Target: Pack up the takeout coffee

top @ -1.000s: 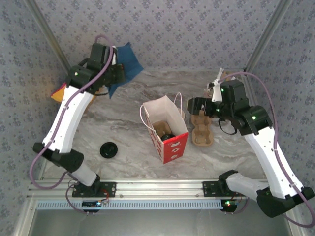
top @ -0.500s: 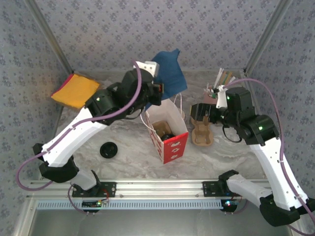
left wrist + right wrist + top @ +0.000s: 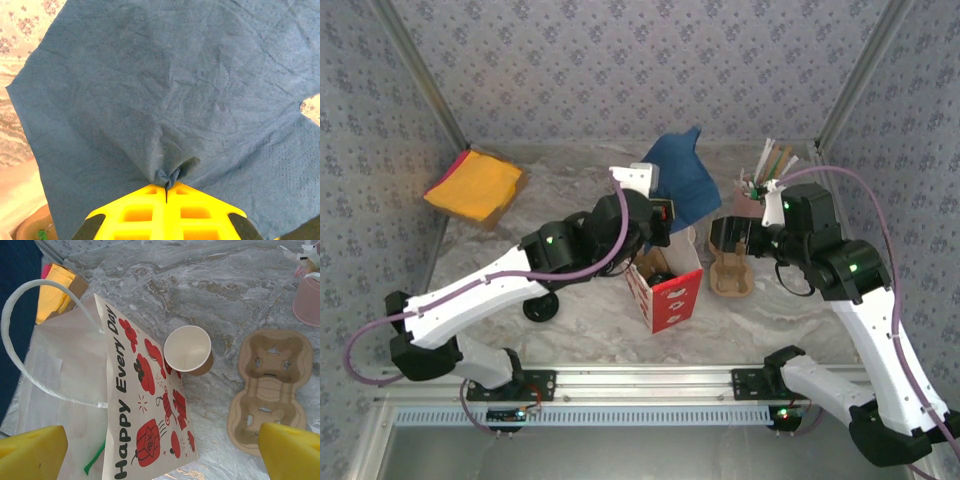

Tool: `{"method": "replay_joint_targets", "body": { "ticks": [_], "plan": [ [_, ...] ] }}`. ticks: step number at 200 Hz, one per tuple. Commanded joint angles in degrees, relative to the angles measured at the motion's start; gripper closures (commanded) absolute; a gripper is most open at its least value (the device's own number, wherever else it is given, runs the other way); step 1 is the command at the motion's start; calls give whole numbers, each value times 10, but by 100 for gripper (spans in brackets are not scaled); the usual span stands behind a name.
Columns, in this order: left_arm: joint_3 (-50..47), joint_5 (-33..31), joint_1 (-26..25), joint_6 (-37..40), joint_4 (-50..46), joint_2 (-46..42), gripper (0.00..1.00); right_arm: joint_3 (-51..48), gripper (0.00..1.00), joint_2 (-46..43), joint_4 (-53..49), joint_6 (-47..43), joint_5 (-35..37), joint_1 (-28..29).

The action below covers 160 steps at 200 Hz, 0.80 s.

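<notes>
left arm has swung from the back-left corner across to the middle, bringing the blue napkin with it; right arm has edged a little toward the front.

top external: left gripper (image 3: 665,210) hangs over the back of the paper bag (image 3: 665,285), blue napkin (image 3: 680,172) draped from it. right gripper (image 3: 720,238) sits just beside the bag, above the cup carrier (image 3: 732,275). black lid (image 3: 538,308) lies on the table (image 3: 590,325), part hidden under the left arm. yellow napkins (image 3: 475,183) in the back-left corner.

left wrist: jaws closed tight, a pinched fold of the blue napkin (image 3: 170,100) between the tips; nothing else held.

right wrist: fingers (image 3: 30,452) spread wide, holding nothing. paper cup (image 3: 187,349) stands upright on the table, no lid on, looks empty, touching or just beside the bag's printed side (image 3: 150,405), between bag and carrier (image 3: 270,385). pink cup (image 3: 310,300) at the far right edge.

handling, my guess: the cup is light, with a thin paper wall that dents easily and no lid to stiffen it. take it across the wall just below the rolled rim, with a gentle squeeze; the bag crowds one side.
</notes>
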Motion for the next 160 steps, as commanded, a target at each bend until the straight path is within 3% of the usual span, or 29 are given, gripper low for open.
{"method": "replay_joint_targets", "body": {
  "ticks": [1,90,118,136,160],
  "plan": [
    [-50,-22,-3,-46,78,-40,100,-7,0,-8,-11,4,5,-3],
    [-150,-21,-4,-112,108,-75,100,-16,0,-7,-7,7,2,-3],
    [-152,-16,-5,-120,90,-76,85,-17,0,-8,-7,8,3,-3],
    [-149,-14,-5,-120,82,-78,59,-17,0,-7,-8,8,3,-3],
    [-145,-20,-5,-119,73,-81,49,-17,0,-8,-10,8,6,-3]
  ]
}}
